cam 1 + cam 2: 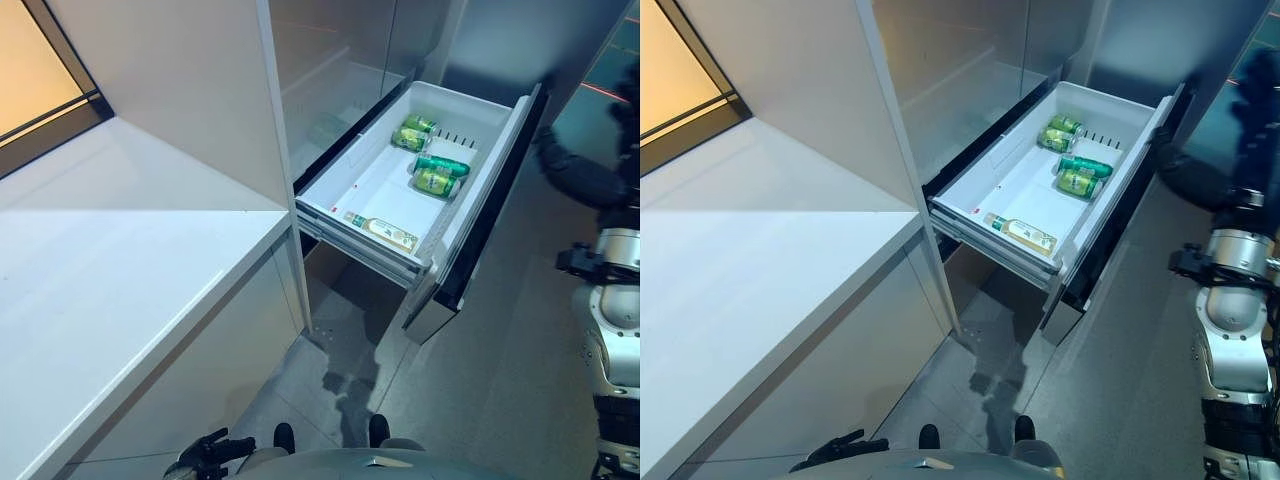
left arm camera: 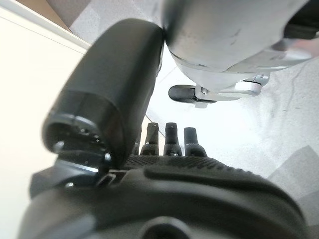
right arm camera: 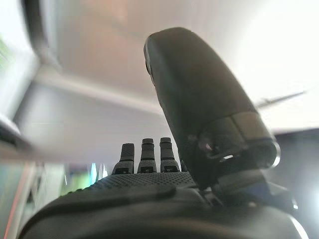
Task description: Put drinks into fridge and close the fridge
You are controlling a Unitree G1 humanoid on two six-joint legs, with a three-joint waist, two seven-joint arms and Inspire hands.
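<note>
I am looking down at the fridge drawer (image 1: 470, 105), which is standing pulled out so drinks can be laid flat inside. 4 green cans (image 1: 436, 181) are lying near its far end and 1 bottle (image 1: 388, 233) is lying by the near wall. My left hand (image 2: 169, 142) and right hand (image 3: 144, 154) are both hanging relaxed, fingers straight, carrying nothing. I judge the loading done and the closing push not yet made.

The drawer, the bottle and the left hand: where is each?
drawer (image 1: 480, 108), left eye view, bare floor near its back.
bottle (image 1: 385, 233), left eye view, middle of its body.
left hand (image 2: 169, 144), left wrist view, a finger.
</note>
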